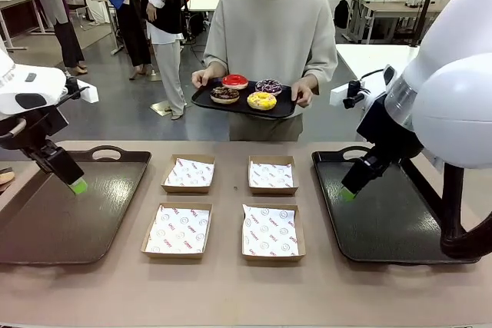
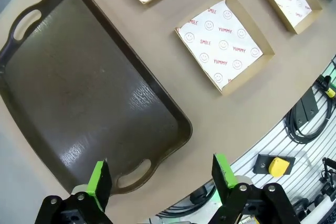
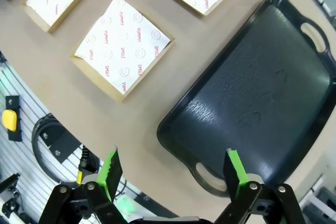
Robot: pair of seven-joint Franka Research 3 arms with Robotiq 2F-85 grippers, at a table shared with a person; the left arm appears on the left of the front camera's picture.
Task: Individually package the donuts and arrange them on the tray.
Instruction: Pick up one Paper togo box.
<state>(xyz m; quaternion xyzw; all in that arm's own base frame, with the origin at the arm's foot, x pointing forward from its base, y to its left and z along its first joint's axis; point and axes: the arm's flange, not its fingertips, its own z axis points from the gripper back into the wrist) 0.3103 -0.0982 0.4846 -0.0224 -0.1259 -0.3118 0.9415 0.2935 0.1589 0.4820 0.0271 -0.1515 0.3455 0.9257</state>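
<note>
Nothing packaged yet: 4 donuts (image 1: 246,91) sit on the person's tray (image 1: 240,108) at 12 o'clock; 4 boxes (image 1: 178,230) lie empty at worktop (image 1: 231,289) centre; left tool (image 2: 160,171) and right tool (image 3: 172,160) gape open over bare trays (image 1: 46,220) at 9 and 3 o'clock.

Left arm (image 1: 46,86) and right arm (image 1: 453,74): smooth, glossy white shells with rounded housings; the right arm carries a grey band at one joint. A dark cable (image 1: 14,134) loops under the left arm's wrist housing. Left gripper (image 2: 163,177) and right gripper (image 3: 170,169): black linkage fingers, bright green pads (image 2: 98,178), silver pivot screws at the knuckles. Person (image 1: 269,44): pale grey-beige long-sleeved sweatshirt (image 1: 269,17), round neck, no print visible.
</note>
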